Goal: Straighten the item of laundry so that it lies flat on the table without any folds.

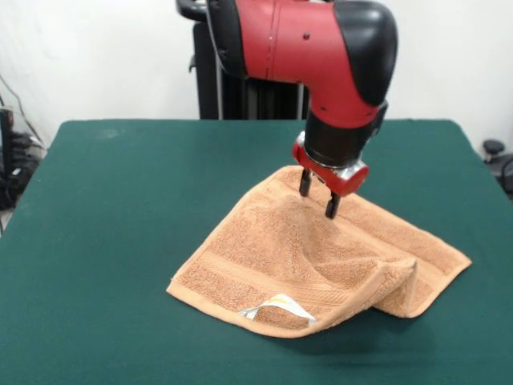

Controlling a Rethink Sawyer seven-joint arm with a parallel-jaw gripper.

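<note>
We see the arm [321,56] reaching straight down | hand [318,195] spread, fingertips above the towel [321,261] | towel folded on the surface [120,200]

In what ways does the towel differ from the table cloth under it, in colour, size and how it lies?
Colour: the towel is light orange-tan; the table cloth is dark green.
Size: the towel covers only a small part of the much larger table.
Pose: the towel is rumpled, with one corner folded over at the front right and a raised part under the gripper; the table cloth lies flat and smooth.
Detail: the towel carries a white label; the table cloth is plain.
Both are cloth.
</note>
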